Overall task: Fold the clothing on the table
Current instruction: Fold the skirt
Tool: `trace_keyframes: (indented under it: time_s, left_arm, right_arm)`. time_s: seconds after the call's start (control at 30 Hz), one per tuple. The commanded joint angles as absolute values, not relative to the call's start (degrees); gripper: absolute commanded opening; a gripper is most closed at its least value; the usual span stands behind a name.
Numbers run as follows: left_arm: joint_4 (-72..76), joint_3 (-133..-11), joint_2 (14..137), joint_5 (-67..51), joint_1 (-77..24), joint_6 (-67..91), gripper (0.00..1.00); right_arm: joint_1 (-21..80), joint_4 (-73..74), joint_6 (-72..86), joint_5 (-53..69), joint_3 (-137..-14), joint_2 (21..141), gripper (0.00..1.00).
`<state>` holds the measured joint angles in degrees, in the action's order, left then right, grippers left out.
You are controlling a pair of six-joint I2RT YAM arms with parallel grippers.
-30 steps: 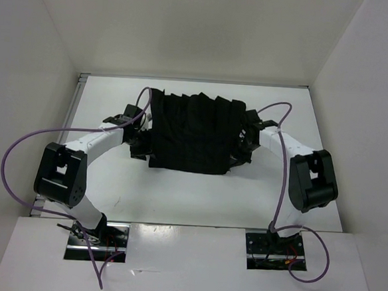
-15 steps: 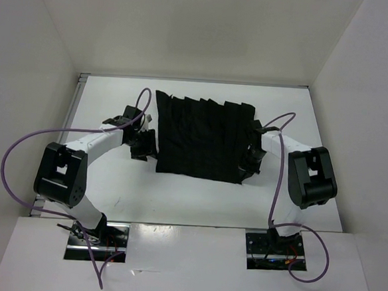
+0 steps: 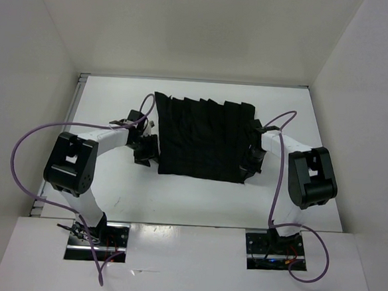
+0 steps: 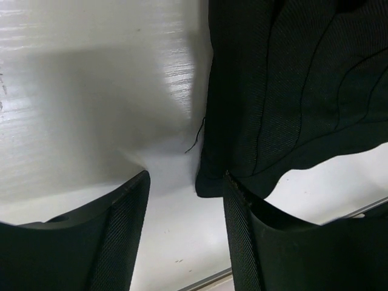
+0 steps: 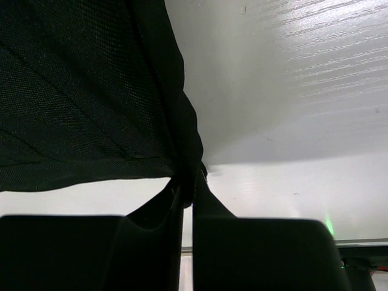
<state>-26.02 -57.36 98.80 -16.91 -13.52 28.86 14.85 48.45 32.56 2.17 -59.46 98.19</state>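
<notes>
- Currently the clothing (image 3: 204, 138) is spread flat as one pleated dark panel in the middle of the table (image 3: 177, 197), its far edge toward the back wall and its near edge slanting down to the right.
- No folded-over layer can be made out from above, so the folding itself is judged to be still ahead. What seems to have been done so far is only the laying out and straightening.
- The near right corner of the cloth is pinched by the right gripper (image 5: 188, 182), whose fingers are pressed together on the hem.
- The left gripper (image 4: 187, 182) is held wide and nothing is clamped in it. The near left corner of the cloth lies just beside the inner face of one finger.
- Compared with a second ago, the cloth has been drawn to the right and slightly nearer, and it looks wider and less bunched.
- The left elbow has been swung inward, and the left fingers have been lowered a little at the left edge.
- The right grip has been kept throughout.
</notes>
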Motion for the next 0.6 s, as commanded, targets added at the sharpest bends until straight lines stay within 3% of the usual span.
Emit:
trace_keyframes:
  time_s: [0.0,0.27,0.37,0.43,0.53,0.57]
  left_arm:
    - [-24.1,-57.9,100.8,-19.1,-13.2,28.6,0.59]
    - [-23.6,-60.7,105.7,-16.8,-15.7,29.1,0.55]
    - [-24.3,-61.3,107.1,-14.8,-17.0,29.1,0.43]
    - [-25.4,-61.9,108.6,-12.6,-18.1,29.1,0.26]
    - [-25.9,-61.9,110.3,-10.6,-18.6,29.1,0.16]
    - [-25.9,-61.9,111.1,-10.0,-19.2,29.1,0.01]
  right_arm:
    - [15.3,49.7,33.7,0.5,-61.2,97.7,0.0]
    - [15.8,49.7,34.2,0.5,-61.2,97.7,0.0]
    - [15.8,49.1,34.2,0.5,-60.6,97.7,0.0]
    - [15.8,49.1,34.2,0.5,-60.6,97.7,0.0]
    - [15.8,49.1,34.2,0.5,-60.6,97.7,0.0]
    - [15.8,49.1,34.2,0.5,-60.6,97.7,0.0]
